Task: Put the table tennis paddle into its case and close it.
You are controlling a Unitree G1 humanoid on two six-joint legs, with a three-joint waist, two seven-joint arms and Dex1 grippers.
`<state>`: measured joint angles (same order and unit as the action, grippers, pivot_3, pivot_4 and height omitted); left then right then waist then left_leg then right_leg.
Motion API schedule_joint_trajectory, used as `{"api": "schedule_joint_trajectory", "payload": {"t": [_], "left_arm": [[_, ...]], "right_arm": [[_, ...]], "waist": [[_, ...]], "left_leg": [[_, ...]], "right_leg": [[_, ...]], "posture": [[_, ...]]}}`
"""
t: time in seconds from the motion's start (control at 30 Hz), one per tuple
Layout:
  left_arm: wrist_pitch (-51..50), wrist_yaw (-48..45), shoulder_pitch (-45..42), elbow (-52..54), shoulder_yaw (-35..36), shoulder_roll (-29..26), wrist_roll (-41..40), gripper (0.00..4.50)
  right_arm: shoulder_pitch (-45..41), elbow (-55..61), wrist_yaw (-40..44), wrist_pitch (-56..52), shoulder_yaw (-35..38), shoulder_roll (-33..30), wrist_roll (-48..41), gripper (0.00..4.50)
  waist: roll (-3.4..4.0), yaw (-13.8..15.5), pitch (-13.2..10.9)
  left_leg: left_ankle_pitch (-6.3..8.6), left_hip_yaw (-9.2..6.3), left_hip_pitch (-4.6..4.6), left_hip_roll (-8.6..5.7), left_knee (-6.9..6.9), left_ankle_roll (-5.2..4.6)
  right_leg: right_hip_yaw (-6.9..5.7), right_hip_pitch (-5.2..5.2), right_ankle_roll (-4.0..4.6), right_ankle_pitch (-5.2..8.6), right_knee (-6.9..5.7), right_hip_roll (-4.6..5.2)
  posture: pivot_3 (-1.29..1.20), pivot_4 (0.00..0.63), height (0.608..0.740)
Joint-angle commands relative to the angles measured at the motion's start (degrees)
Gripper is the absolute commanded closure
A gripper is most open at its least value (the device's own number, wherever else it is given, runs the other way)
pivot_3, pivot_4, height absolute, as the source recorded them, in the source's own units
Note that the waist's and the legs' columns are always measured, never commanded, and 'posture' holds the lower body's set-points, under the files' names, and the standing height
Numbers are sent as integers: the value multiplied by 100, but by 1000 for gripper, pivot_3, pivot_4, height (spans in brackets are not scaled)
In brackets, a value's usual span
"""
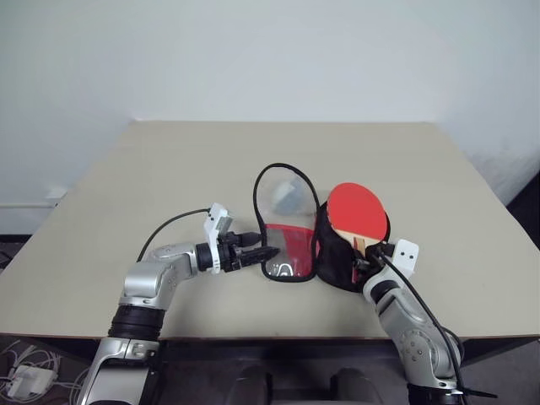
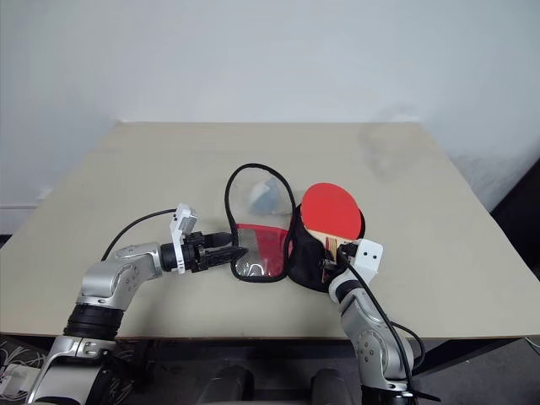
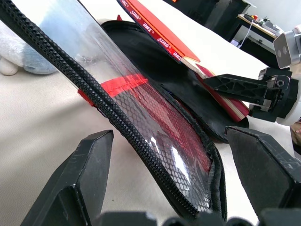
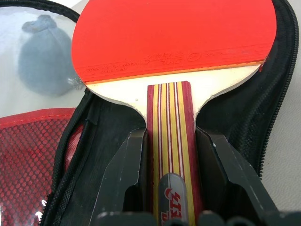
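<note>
Your right gripper is clamped on the wooden handle of the paddle, its fingers pressed against both sides of the handle. The paddle's red face lies over the black half of the case, partly inside the open shell, with the top of the blade still above the rim. The case lies unzipped on the table, its clear and mesh flap folded out to the left. Your left gripper is released, jaws spread wide on either side of the flap's zipped edge without gripping it. A small grey lump sits behind the clear panel. Insertion looks roughly halfway; seating the paddle, folding the flap over and zipping remain.
</note>
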<state>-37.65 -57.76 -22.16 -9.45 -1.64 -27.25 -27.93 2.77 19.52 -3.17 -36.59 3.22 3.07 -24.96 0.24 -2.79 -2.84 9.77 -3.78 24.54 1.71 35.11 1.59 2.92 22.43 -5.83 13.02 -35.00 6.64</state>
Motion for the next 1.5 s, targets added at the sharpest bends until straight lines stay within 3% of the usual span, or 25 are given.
{"api": "schedule_joint_trajectory", "payload": {"t": [0.03, 0.3, 0.47, 0.63, 0.83, 1.13, 1.27, 1.5], "left_arm": [[49, -49, -184, 105, 93, -70, -37, 429], [77, -58, -248, 28, 56, -31, -4, 429], [131, -71, -347, -78, 64, -19, 24, 429], [182, -51, -665, -414, 103, 144, -13, 429], [-369, 70, -1109, -466, 121, 1014, -509, 429], [-647, 954, -1390, -586, 107, 2413, -672, 429], [-798, 1224, -1408, -630, 201, 2506, -700, 429], [-1512, 1578, -1362, -503, -102, 1801, -327, 429]], "right_arm": [[94, 63, -24, -201, 93, -9, -65, 2654], [391, 604, 217, -363, 45, -118, -249, 126], [276, 1043, 663, -148, 617, -201, -1057, 126], [-611, 816, 1087, -118, 1725, -551, -2695, 126], [-1449, -106, 1165, 60, 2084, -1145, -2647, 126], [-2013, -795, 1147, 404, 2627, -1208, -3159, 126], [-2128, -1073, 778, 585, 2691, -1232, -2906, 126], [-1652, -1093, 924, 777, 1997, -1126, -2164, 126]], "waist": [[-3, 2, 2], [-9, 12, 6], [-9, 8, 6], [-8, 4, 4], [-11, 21, 6], [-7, 0, 5], [-6, -3, 5], [5, -5, 4]], "left_leg": [[0, 0, 0, 0, 0, 0], [0, 0, 0, 0, 0, 0], [0, 1, 1, 0, 0, 1], [0, 1, 1, 0, 3, 0], [-5, -1, 0, 0, 7, -8], [-24, 0, 4, -1, 12, -39], [-24, 0, -1, -1, 12, -39], [-25, 0, 2, -1, 8, -40]], "right_leg": [[0, 0, 0, 0, 0, 0], [-3, -3, 0, 0, 2, 3], [-4, -2, 0, 0, 2, 4], [-4, -2, -1, 0, 1, 3], [-5, -13, -1, 0, 7, 0], [5, -18, -4, -1, 3, -6], [8, -19, -3, -1, 3, -8], [19, -13, -2, -1, 2, -16]], "posture": [[0, 0, 740], [0, 0, 740], [0, 0, 740], [0, 0, 740], [0, 0, 740], [0, 0, 740], [0, 0, 740], [0, 0, 740]]}}
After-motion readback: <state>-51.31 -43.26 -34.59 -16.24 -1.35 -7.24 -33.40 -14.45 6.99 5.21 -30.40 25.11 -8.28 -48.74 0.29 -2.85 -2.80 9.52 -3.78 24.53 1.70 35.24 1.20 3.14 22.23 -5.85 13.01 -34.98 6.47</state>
